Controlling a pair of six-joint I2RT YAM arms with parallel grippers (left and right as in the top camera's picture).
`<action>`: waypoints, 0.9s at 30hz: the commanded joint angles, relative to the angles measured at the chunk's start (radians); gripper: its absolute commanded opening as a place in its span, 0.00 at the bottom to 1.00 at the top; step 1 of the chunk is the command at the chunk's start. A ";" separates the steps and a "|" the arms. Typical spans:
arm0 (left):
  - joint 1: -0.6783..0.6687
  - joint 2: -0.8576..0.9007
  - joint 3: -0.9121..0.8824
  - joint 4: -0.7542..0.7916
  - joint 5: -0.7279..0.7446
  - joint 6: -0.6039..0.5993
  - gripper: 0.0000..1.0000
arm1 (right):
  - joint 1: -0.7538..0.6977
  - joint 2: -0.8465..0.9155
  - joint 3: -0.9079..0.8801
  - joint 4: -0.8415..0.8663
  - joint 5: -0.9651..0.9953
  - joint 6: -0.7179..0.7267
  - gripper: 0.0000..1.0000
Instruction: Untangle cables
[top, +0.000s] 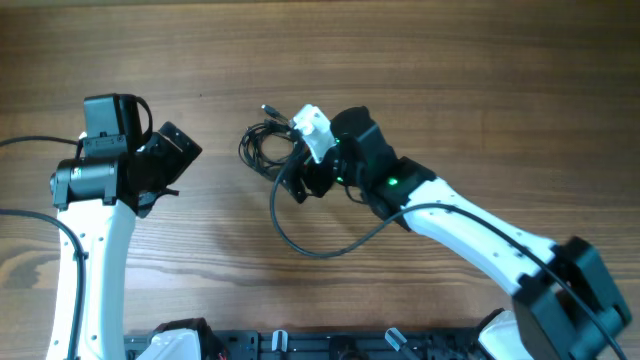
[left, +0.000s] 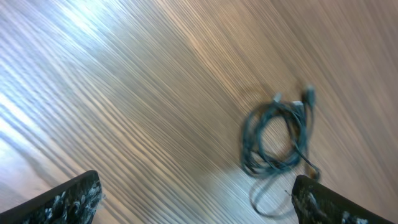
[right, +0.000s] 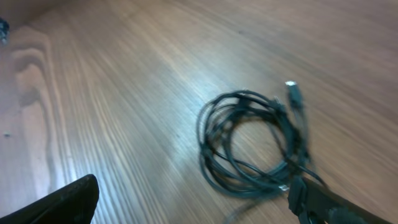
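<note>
Two white-and-black robot arms work over a wooden counter (top: 450, 70), seen from above. The cables (top: 264, 146) lie near the middle as one small coil of thin dark wires. Their loops overlap, and a silvery plug (right: 292, 93) sticks out at the edge.

The untangling looks barely begun, and the step in hand appears to be a first grasp on the bundle. The right arm stretches in from the lower right, placing the right tool (top: 298, 182) above the coil. In its wrist view the fingers are spread wide with nothing between them. One fingertip appears over the coil's near edge, though whether it makes contact is unclear.

The left arm stands at the left, with the left tool (top: 180, 156) angled toward the coil but well apart from it. Its fingers are likewise spread and empty.

Next, the right tool likely needs to close on a single outer loop or plug end. The left tool would then take another strand, so the two can draw the wires apart.
</note>
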 joint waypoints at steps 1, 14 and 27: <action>0.019 -0.008 0.001 0.002 -0.085 -0.018 1.00 | 0.004 0.136 0.027 0.022 -0.082 -0.040 1.00; 0.003 0.484 0.000 0.125 0.454 0.421 0.91 | 0.004 0.163 0.056 -0.215 0.416 0.090 1.00; -0.241 0.599 0.001 0.515 0.352 0.372 0.86 | 0.114 -0.082 0.056 -0.713 0.179 0.362 0.90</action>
